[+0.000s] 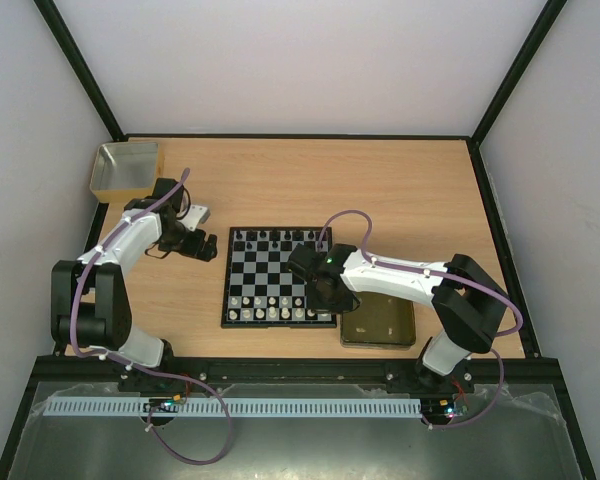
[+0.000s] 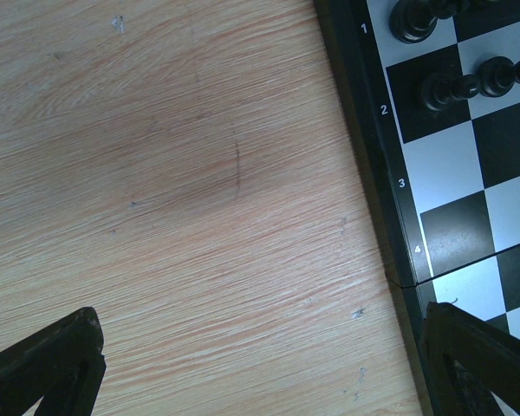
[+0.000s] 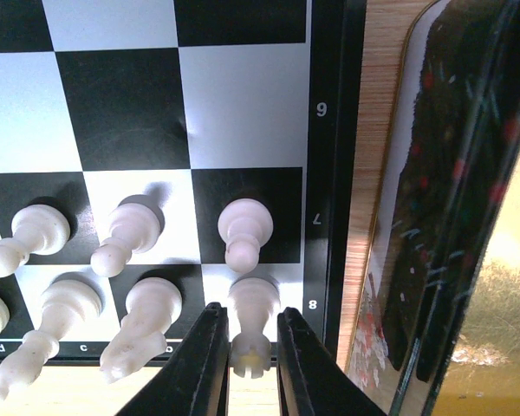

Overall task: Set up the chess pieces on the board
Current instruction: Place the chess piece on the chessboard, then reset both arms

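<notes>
Our right gripper hangs over the near right corner of the board, jaws narrow about the white rook standing there; we cannot tell whether they pinch it. Our left gripper gapes wide over the table just off the board's left edge. White chess pieces line the board's near edge, black chess pieces its far edge.

Black-and-white chess set on pale wood

The chessboard is chequered black and white inside a black border with white numerals. White pieces line its near rows, black pieces its far row. The worktop is light wood grain. Far left, a gold tray; near right, a dark olive-gold tin. The arms are white and black, with purple cables.
</notes>
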`<act>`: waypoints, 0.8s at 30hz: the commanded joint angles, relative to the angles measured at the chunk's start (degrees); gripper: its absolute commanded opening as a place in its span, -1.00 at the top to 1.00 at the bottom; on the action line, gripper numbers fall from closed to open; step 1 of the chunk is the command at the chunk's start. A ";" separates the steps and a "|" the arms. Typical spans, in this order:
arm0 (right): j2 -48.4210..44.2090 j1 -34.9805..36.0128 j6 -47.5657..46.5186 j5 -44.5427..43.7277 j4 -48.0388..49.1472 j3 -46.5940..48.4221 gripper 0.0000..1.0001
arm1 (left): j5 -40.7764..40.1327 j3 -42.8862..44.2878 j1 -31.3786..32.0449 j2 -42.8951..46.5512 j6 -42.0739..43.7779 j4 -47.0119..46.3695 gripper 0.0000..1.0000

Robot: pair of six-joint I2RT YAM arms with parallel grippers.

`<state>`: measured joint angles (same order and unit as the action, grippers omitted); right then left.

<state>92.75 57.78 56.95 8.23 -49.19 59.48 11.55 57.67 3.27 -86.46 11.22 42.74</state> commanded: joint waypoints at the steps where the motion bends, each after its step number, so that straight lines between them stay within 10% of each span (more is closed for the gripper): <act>1: -0.02 0.41 -0.52 -0.70 -1.34 0.28 0.67 | -0.21 -0.65 0.23 -0.32 -0.56 0.33 -0.98; 24: -10.17 0.40 -1.50 -10.05 -5.42 5.29 -0.10 | -3.36 3.26 1.67 3.88 0.90 4.01 -0.98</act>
<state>85.14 57.78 56.97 2.39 -52.88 65.04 9.63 58.13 4.16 -84.93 11.42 43.75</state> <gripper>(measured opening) 0.509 0.991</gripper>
